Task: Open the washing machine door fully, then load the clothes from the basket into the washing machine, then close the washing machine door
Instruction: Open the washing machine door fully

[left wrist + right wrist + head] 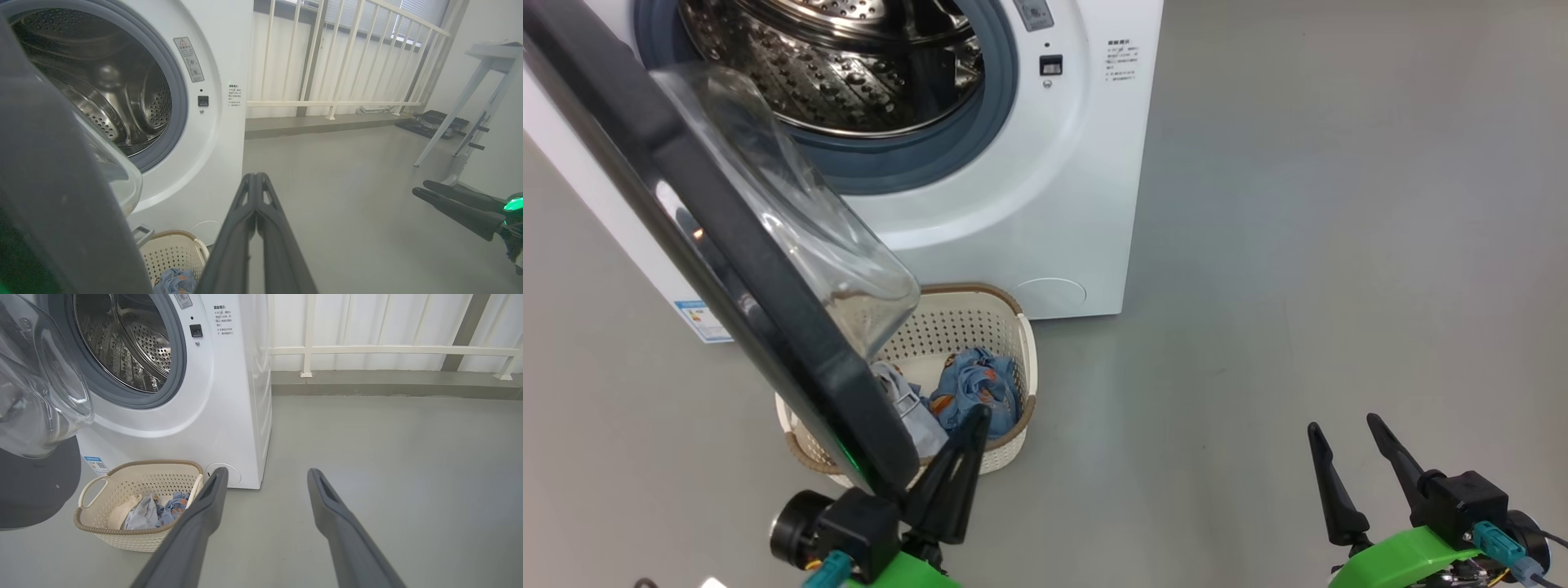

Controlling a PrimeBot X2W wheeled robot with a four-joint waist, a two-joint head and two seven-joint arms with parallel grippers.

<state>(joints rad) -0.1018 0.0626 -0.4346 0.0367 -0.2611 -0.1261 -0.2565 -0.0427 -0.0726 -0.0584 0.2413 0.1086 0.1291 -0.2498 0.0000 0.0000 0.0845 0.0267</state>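
1 grey floor (1339,245), white railing (327,103), basket (947,327)

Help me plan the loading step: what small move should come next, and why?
Probably nudge the washing machine door further open with the shut left gripper, which sits beside its rim. The door looks only partly swung and overhangs the basket, where the clothes lie.

The basket (964,322) sits on the floor (1298,245) just in front of the washing machine (1045,204), with the clothes (976,388) lying in it. The door (727,261) stands out from the machine's left side, above the basket's left end. A railing (388,349) runs behind, to the machine's right.
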